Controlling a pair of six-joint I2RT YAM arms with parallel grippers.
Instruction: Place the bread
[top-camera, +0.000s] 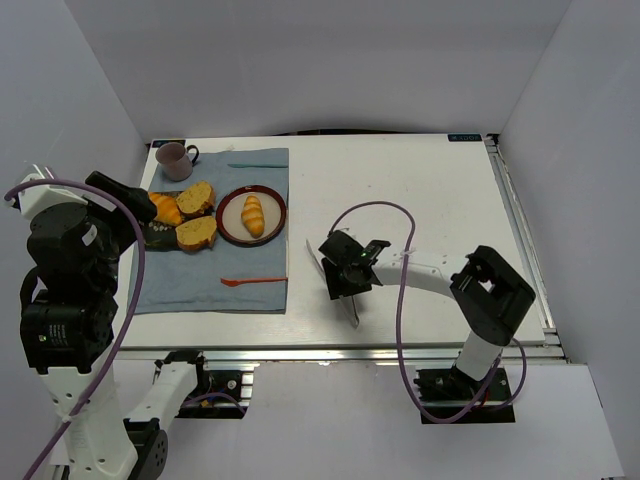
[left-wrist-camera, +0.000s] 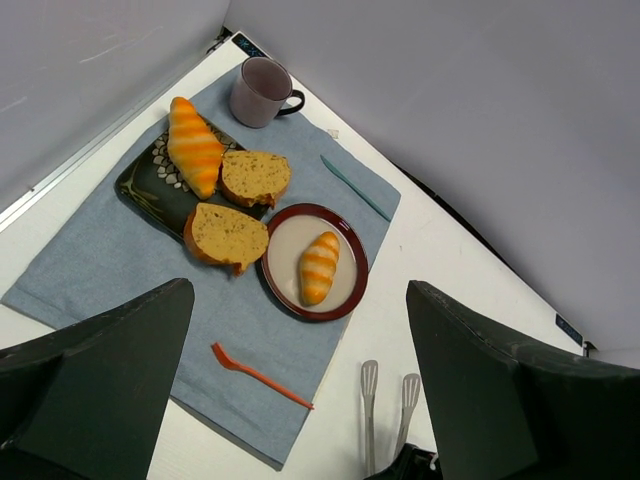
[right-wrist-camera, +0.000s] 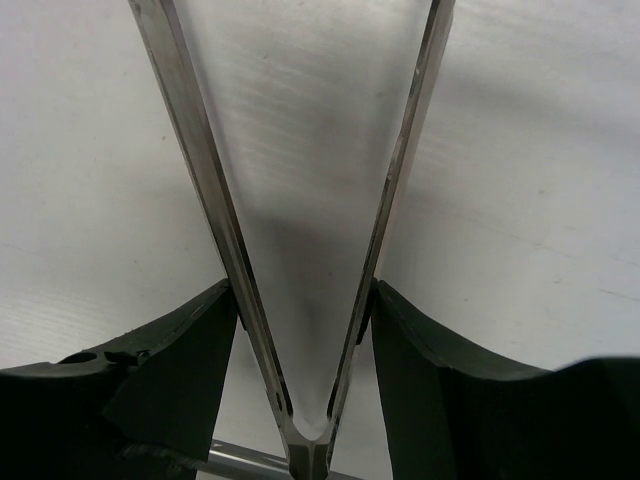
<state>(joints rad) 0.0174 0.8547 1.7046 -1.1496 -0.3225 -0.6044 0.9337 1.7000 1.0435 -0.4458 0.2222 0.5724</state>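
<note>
The bread (top-camera: 253, 215) is a small golden roll lying on the round red-rimmed plate (top-camera: 278, 205) on the blue cloth; it also shows in the left wrist view (left-wrist-camera: 319, 266) on the plate (left-wrist-camera: 355, 250). My right gripper (top-camera: 350, 268) is low over the white table right of the cloth, shut on metal tongs (top-camera: 351, 310). In the right wrist view the fingers (right-wrist-camera: 190, 350) press on both spread tong arms (right-wrist-camera: 205, 180), with my gripper (right-wrist-camera: 303, 300) around them. The tong tips (left-wrist-camera: 369, 385) are empty. My left gripper (top-camera: 130, 198) is raised at the left, open and empty (left-wrist-camera: 300, 400).
A dark tray (top-camera: 158, 233) holds an orange croissant piece (top-camera: 165, 208) and two brown slices (top-camera: 197, 233). A mug (top-camera: 173, 157) stands at the cloth's far corner, a teal stick (top-camera: 258, 166) beside it. An orange fork (top-camera: 255, 281) lies near the front of the blue cloth (top-camera: 200, 280).
</note>
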